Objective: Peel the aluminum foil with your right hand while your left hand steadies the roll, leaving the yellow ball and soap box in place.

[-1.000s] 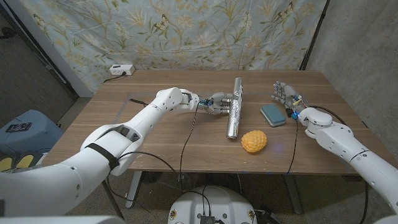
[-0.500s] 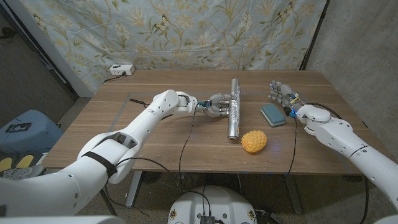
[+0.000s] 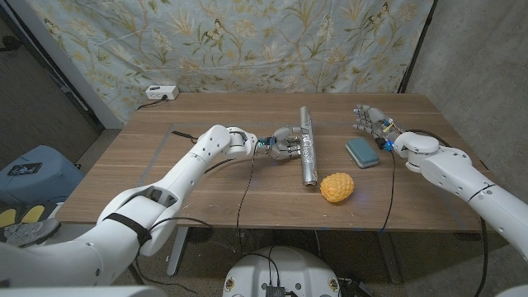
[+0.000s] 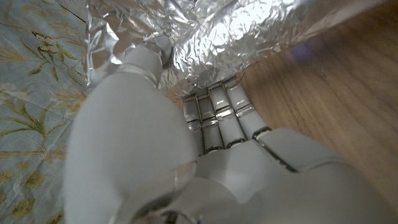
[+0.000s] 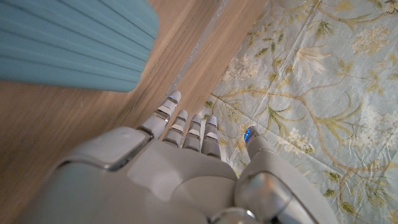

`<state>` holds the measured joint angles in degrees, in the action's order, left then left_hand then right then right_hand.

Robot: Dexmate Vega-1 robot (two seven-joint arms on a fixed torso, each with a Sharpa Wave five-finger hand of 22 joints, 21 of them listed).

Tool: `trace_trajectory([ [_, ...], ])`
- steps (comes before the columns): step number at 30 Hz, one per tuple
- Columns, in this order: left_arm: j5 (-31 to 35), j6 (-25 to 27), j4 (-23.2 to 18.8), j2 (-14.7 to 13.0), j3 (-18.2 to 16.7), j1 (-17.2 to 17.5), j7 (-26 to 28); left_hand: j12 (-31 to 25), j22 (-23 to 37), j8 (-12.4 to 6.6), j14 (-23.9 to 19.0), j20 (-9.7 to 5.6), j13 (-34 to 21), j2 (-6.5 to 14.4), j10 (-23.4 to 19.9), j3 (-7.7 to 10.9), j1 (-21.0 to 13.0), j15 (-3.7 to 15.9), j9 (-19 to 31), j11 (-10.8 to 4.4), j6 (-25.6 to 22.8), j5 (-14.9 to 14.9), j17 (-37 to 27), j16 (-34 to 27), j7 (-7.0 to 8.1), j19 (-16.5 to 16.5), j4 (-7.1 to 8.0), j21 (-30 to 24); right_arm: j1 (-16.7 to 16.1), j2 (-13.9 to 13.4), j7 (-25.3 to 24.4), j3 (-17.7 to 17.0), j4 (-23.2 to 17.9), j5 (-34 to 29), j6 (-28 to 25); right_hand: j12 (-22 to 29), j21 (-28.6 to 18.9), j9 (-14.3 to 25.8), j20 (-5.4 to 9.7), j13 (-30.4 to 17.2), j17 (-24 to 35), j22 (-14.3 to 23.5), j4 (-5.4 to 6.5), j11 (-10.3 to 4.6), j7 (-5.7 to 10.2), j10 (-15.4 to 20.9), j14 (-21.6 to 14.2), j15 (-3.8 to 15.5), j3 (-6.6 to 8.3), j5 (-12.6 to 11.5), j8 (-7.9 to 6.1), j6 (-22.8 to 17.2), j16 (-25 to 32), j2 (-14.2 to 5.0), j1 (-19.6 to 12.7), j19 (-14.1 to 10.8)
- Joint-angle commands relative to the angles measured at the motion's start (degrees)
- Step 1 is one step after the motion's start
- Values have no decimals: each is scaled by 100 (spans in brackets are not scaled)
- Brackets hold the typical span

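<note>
Both hands are over the wooden table (image 3: 190, 177): the left hand (image 3: 283, 143) grips the aluminum foil roll (image 3: 308, 154) mid-table, while the right hand (image 3: 370, 120) hangs with fingers spread and nothing in them near the far right edge. Soap box (image 3: 362, 152) and yellow ball (image 3: 337, 187) lie right of the roll, the ball toward the near edge.

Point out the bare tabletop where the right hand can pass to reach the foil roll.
Bare wood lies between the foil roll and the soap box, and behind the box toward the far edge. Crowded: the yellow ball sits near the roll's front end; the left hand holds its other side.
</note>
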<state>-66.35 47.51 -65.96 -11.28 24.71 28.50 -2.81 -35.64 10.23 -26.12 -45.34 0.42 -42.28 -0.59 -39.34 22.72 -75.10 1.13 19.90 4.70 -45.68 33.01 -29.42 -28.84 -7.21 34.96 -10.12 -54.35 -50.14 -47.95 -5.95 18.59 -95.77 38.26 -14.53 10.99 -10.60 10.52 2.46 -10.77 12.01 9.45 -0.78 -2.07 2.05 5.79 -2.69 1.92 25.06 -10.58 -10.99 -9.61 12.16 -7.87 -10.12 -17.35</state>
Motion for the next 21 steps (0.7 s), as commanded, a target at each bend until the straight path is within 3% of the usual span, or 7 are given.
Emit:
trace_trajectory([
  [1, -379, 2, 79, 102, -90, 94, 197, 44, 18, -431, -673, -9, 43, 302, -959, 116, 118, 690, 188, -842, -948, 80, 14, 32, 417, 25, 116, -27, 71, -463, 17, 47, -632, -7, -788, 11, -32, 27, 201, -13, 0, 20, 5, 33, -22, -5, -23, 155, 4, -14, -11, -5, 25, -127, -58, -15],
  [10, -684, 62, 476, 300, -211, 28, 153, 83, 11, -441, -681, -11, 53, 299, -959, 138, 146, 680, 192, -857, -959, 105, 47, 85, 427, 26, 113, -34, 53, -678, -72, -53, -1006, 112, -1201, 16, -39, 27, 177, -13, -3, 20, -10, 63, -47, 9, -48, 137, 5, -13, -12, -8, 34, -125, -75, -34],
  [21, -754, 82, 929, 458, -248, -80, -87, 106, 8, -444, -714, -13, 53, 303, -994, 156, 169, 711, 190, -863, -952, 126, 66, 124, 441, 19, 107, -41, 174, -768, -112, -27, -1187, 176, -1575, 18, -44, 27, 174, -13, -3, 19, -17, 85, -65, 19, -62, 116, 4, -12, -13, -12, 40, -129, -85, -55],
])
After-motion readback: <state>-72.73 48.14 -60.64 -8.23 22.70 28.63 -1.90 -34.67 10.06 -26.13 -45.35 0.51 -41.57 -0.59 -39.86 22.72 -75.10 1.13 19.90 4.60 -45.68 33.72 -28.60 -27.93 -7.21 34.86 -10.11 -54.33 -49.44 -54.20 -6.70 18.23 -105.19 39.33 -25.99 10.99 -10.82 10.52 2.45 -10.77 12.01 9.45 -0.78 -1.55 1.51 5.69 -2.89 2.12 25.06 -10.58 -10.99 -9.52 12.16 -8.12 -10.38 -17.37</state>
